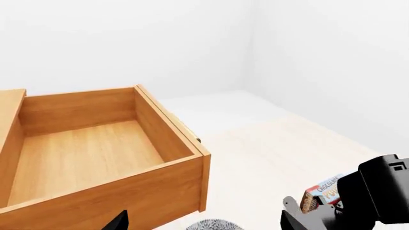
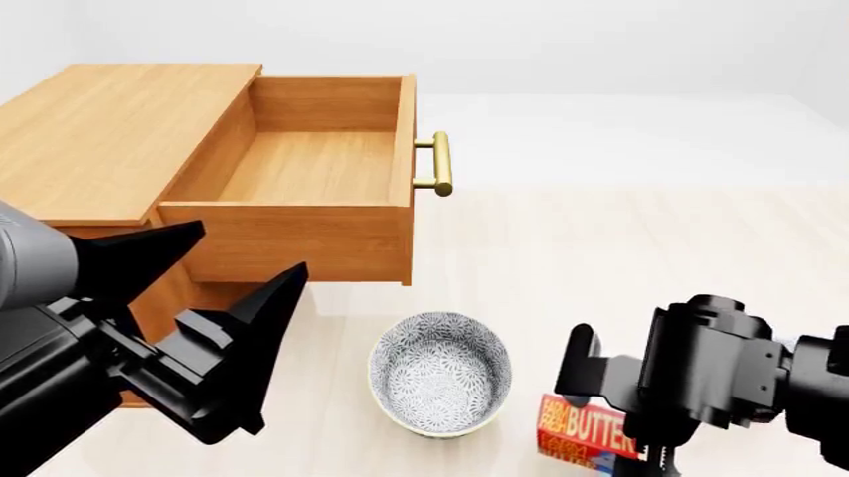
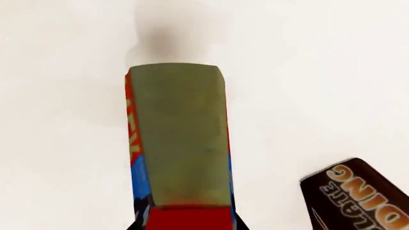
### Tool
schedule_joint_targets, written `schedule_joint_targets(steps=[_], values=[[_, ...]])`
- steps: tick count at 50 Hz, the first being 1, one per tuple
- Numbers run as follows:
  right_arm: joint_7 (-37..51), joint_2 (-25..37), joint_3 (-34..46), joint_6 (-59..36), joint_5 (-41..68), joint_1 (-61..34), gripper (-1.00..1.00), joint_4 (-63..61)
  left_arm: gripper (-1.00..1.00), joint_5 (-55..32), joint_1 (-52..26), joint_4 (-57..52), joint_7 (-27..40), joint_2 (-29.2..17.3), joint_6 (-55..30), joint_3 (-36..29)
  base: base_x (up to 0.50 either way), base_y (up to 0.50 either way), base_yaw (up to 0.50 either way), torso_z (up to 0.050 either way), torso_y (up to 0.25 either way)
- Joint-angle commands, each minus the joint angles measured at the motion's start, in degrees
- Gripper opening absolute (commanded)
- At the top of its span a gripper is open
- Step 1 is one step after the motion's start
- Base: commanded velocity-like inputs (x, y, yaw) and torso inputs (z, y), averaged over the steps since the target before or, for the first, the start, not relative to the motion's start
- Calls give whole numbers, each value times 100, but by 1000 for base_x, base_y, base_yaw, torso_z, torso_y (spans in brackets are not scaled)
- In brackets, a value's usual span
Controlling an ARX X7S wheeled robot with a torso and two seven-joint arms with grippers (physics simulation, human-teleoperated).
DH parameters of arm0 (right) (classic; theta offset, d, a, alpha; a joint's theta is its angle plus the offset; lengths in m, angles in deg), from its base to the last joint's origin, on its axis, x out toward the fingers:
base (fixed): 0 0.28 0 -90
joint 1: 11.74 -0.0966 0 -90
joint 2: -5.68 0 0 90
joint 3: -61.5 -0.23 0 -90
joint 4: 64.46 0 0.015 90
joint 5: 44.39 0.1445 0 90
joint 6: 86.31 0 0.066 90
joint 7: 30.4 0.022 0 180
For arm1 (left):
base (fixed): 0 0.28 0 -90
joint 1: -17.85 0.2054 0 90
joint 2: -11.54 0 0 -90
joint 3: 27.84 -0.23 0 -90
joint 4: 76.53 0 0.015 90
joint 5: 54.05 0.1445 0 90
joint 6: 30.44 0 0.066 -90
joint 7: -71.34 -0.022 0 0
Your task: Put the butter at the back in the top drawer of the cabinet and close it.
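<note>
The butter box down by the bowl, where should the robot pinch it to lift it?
Probably across its two broad printed faces, coming down from above. The butter stands upright on the floor beside the bowl, its narrow top edge facing up in the right wrist view, and the right gripper is right over it.

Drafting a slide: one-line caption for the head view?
Right gripper at the butter beside the bowl; top drawer stands open.

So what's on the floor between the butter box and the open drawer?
In the head view, a patterned bowl sits between the butter and the top drawer.
</note>
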Motion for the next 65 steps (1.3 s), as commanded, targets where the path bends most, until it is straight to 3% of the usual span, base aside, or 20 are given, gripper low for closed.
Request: schedule_joint_targets(steps=[1,31,45,51,65], values=[[274,405,-145,-364,169,-482,-100,-856,100,2,83,-12,-32,-52,44,64,0,0,0,0,0],[438,1181,-573,-550,651,-1235,-100,-2246,100,1,329,41,-262,-194,143,242,0,0,0,0,0],[555,1398,-875,-691,959,-1575,-100,-2653,100,-35,169,95,-814,-198,-194,293,0,0,0,1,1],[641,1452,-991,-778,1094,-1678,-100,-2784,100,-244,-328,341,-1500,7,-835,172,0,0,0,0,2],[873,1608,-1280,-1102,1517,-1974,-100,-3130,100,-12,-1801,1309,-2083,983,-2463,-564,0,0,0,0,1]])
